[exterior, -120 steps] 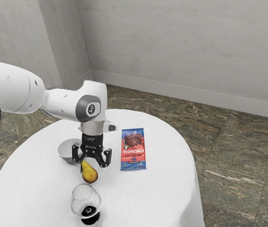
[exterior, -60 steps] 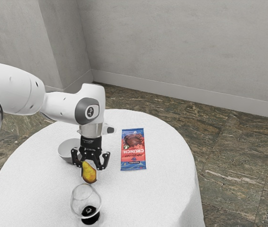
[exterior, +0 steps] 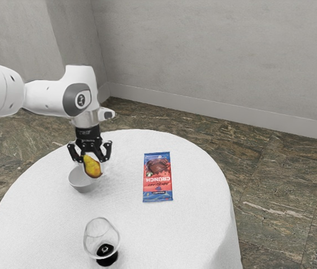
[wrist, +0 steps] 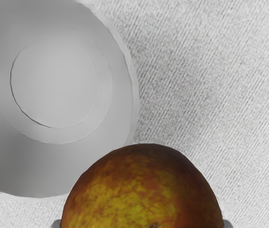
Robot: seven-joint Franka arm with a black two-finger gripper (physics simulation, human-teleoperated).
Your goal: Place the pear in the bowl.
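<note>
- exterior view: ok so the pear (exterior: pixel 92 167) is now higher and closer to the bowl (exterior: pixel 80 183) than half a second ago, and the gripper (exterior: pixel 93 160) has travelled with it. looks like the carry is on, so imo what's left is a bit more sideways travel, then lower and let go.
- same view: fingers (exterior: pixel 108 150) are clamped on the pear, one each side. part of the bowl's rim is hidden behind the fruit, and i can't judge the gap between them.
- wrist view: fingertips (wrist: pixel 55 223) just peek out at both sides of the pear, which is cut off, as is the bowl. pear overlaps the rim here, not the middle, so dropping it now could clip the edge.
</note>
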